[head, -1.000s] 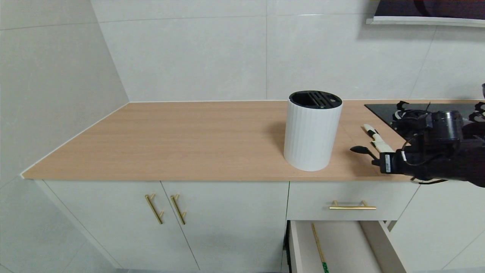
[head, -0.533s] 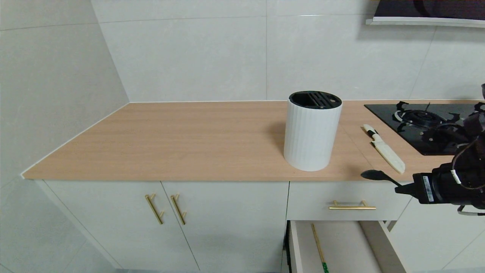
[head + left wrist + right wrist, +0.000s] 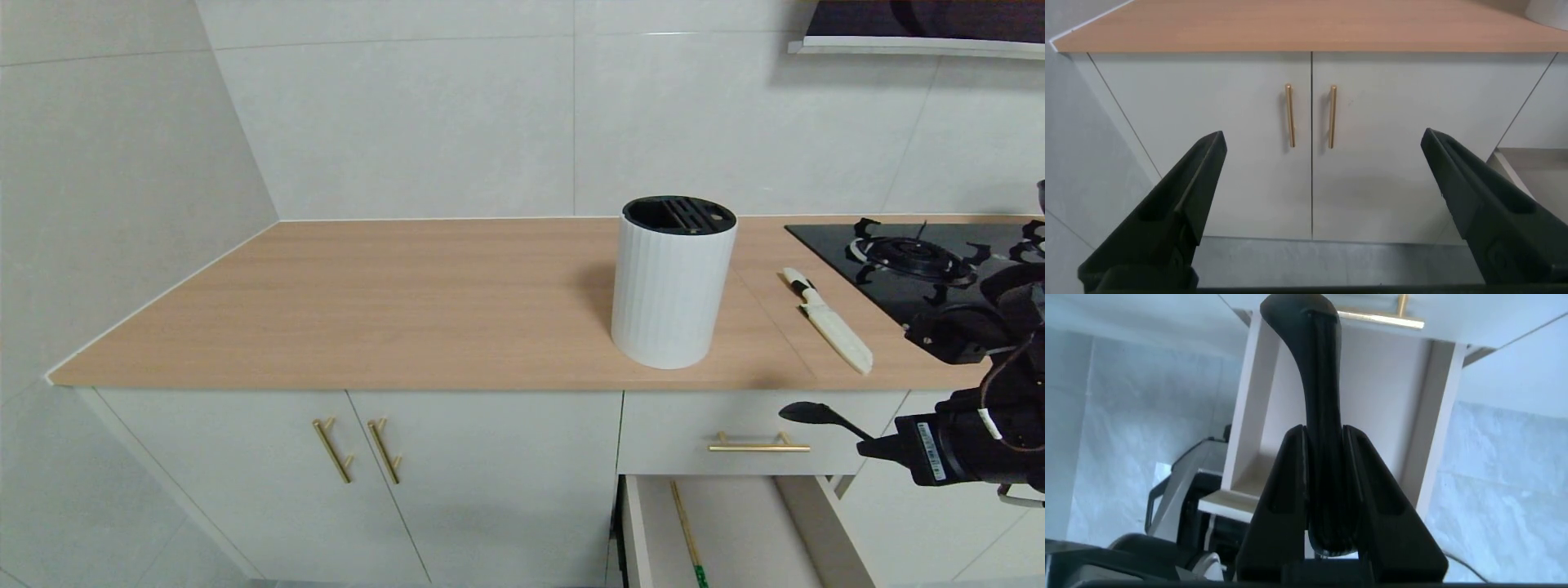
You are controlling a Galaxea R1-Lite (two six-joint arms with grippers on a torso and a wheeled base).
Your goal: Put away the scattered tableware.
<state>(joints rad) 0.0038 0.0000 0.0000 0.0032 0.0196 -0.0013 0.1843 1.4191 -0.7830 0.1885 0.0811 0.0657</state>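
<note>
My right hand (image 3: 872,449), clamped on the black spoon (image 3: 810,412), hangs above the open drawer (image 3: 739,531); I should lower it level beside the chopsticks (image 3: 686,535) before letting go. My left hand (image 3: 1323,139) stands open.

On one counter (image 3: 408,302): one white holder (image 3: 673,286), one knife (image 3: 826,319), one hob (image 3: 906,253). Off its edge, one black spoon (image 3: 816,413). Below: two cupboard doors (image 3: 245,482), three gold handles (image 3: 759,447), one shut drawer (image 3: 669,425), one open drawer (image 3: 739,523) with one thin stick (image 3: 686,531).
</note>
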